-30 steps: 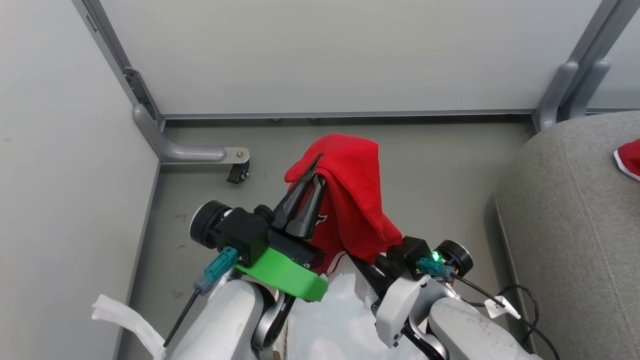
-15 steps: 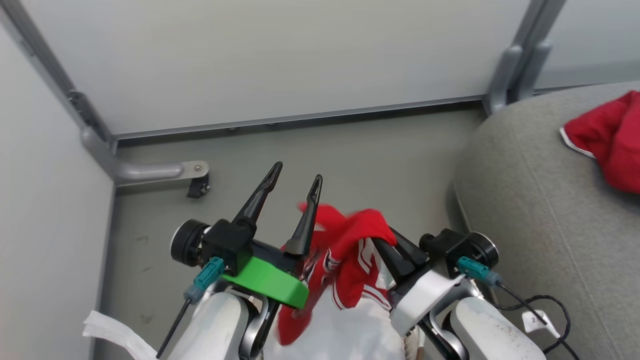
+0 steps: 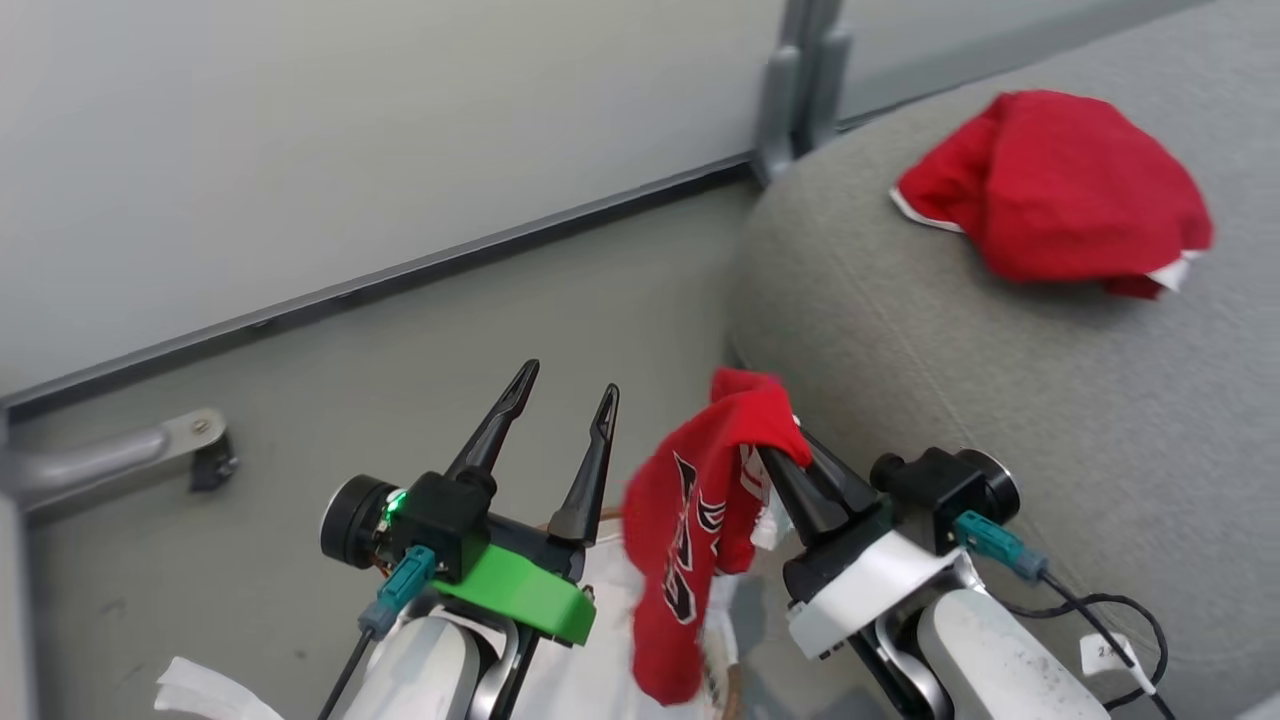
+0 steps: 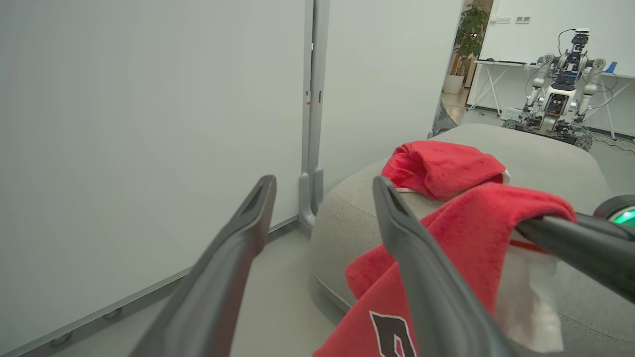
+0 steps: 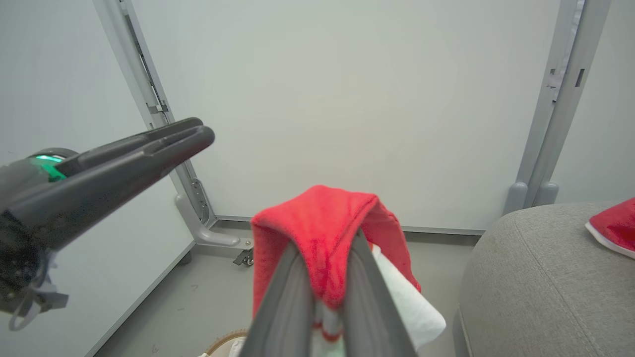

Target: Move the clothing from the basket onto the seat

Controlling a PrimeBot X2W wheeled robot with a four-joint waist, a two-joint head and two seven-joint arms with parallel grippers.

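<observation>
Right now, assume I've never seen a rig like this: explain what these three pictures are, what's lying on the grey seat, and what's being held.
This is a wheeled robot with two arms, each ending in a gripper with two long dark fingers. One picture looks down from its head; the other two come from cameras on each wrist, looking along that arm's fingers. In the head picture, the right gripper is shut on a red jersey with black-and-white print, which hangs beside the grey seat. The left gripper is open and holds nothing. A second red garment with white trim already lies on the seat. A bit of white sheet hangs with the jersey.
</observation>
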